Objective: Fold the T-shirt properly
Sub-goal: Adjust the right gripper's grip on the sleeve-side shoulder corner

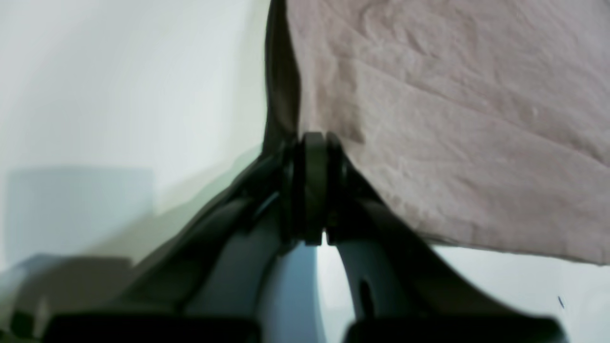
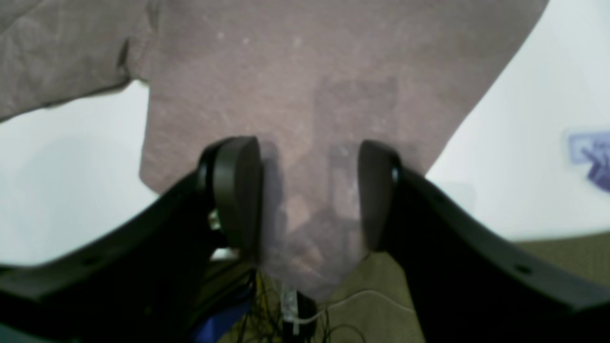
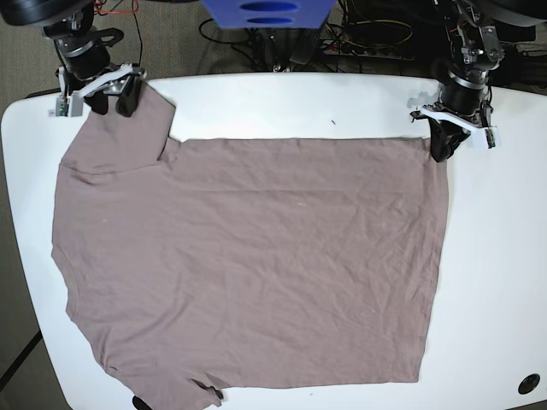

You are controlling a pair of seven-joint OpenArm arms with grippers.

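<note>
The mauve T-shirt (image 3: 256, 256) lies spread flat on the white table (image 3: 496, 282), with its sleeves toward the left of the base view. My left gripper (image 3: 440, 143) is at the shirt's far right corner. In the left wrist view its fingers (image 1: 314, 143) are shut, pinching the edge of the T-shirt (image 1: 452, 119), which rises in a dark fold from them. My right gripper (image 3: 115, 96) is at the far left sleeve. It stands open (image 2: 307, 157), its pads on either side of the sleeve cloth (image 2: 310, 71) lying beneath them.
A blue object (image 3: 265, 13) and cables sit beyond the table's far edge. A small dark speck (image 3: 333, 122) marks the table near the far edge. A black round fitting (image 3: 530, 383) sits at the near right corner. A blue mark (image 2: 591, 152) is on the table beside the sleeve.
</note>
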